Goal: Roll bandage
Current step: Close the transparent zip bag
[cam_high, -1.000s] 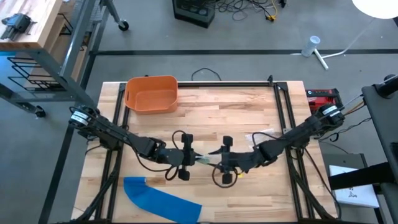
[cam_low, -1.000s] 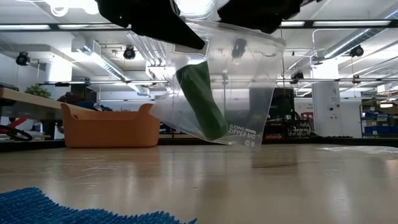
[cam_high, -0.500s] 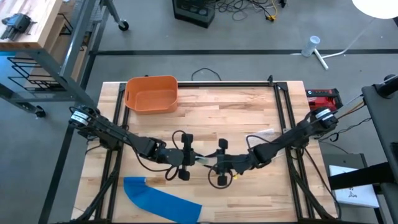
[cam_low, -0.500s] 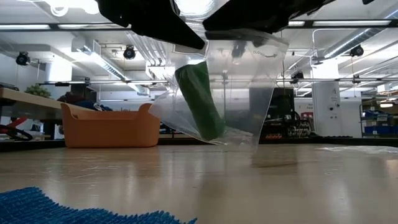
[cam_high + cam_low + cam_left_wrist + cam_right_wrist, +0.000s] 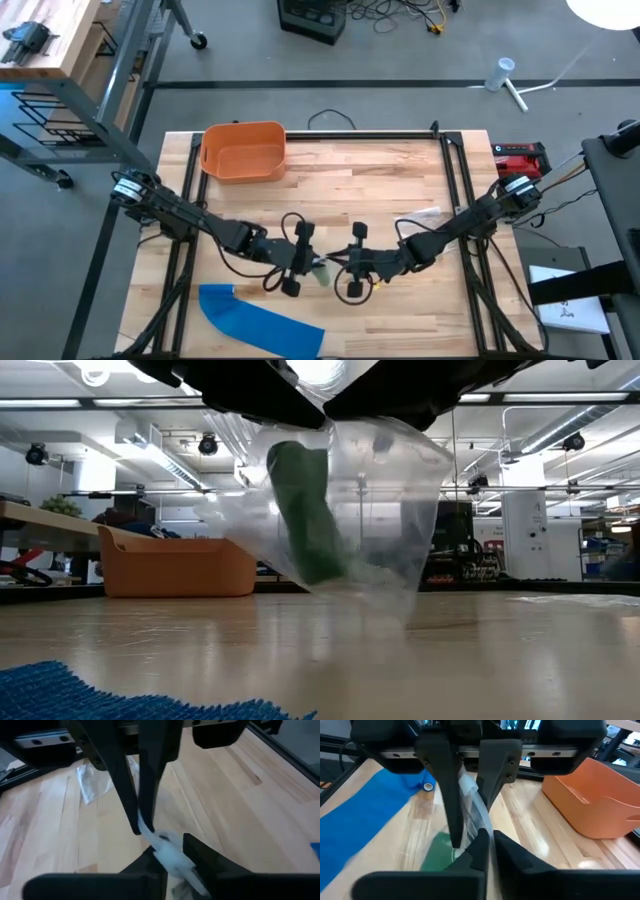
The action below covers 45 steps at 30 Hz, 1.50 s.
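Bandage: we see the green bandage roll [image 5: 303, 510] inside a clear zipper bag [image 5: 375, 500], above the tabletop [image 5: 400, 660], long axis steeply upright, top leaning left in the low view | Left gripper [image 5: 300, 262]: jaws pinch the bag's top edge | Right gripper [image 5: 345, 265]: jaws closed on it

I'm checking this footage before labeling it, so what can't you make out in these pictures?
- Green roll: blurred inside the plastic bag, low view; bandage or not is unclear.
- Left gripper and right gripper: cut off by the low view's top edge.
- Bag in the high view: mostly hidden between the grippers.
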### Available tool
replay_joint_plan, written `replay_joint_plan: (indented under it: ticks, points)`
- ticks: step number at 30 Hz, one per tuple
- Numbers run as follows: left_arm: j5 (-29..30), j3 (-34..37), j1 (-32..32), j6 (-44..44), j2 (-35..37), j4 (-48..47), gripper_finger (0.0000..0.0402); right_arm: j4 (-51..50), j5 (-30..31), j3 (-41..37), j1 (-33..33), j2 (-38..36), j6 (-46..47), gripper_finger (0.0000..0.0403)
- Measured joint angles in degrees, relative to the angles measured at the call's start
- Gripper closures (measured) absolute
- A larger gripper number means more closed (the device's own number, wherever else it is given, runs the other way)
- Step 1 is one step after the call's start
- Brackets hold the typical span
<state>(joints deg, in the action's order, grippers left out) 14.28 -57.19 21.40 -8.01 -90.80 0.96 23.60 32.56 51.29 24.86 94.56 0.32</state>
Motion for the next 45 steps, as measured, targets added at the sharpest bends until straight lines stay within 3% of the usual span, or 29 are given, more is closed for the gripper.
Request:
replay_joint_plan:
  ticks: [9, 15, 23, 35, 39, 45]
  points:
    - [2.8, 0.0, 0.3, 1.8, 3.8, -4.4, 0.0295, -5.1, -1.3, 0.0, 0.8, -2.0, -1.1, 0.0399]
    - [2.9, 0.0, 0.3, 7.1, 6.6, -5.2, 0.0274, -5.8, -1.5, 0.0, 0.8, -2.6, -0.3, 0.0394]
    - [1.4, 0.0, 0.2, 13.1, 6.9, -10.2, 0.0287, -5.5, -1.6, 0.0, 0.8, -2.6, 0.1, 0.0368]
    - [1.4, 0.2, 0.0, 14.4, 6.6, -10.3, 0.0322, -6.6, -1.5, 0.0, 0.7, -2.6, 2.1, 0.0331]
    - [1.8, 0.3, -0.5, 14.6, 6.5, -10.6, 0.0322, -11.9, -1.2, 0.0, -0.5, -2.6, 8.3, 0.0311]
    - [7.3, 0.5, -2.5, 18.5, 3.9, -11.0, 0.0305, -24.2, -1.5, -1.6, -9.1, -2.6, 31.1, 0.0266]
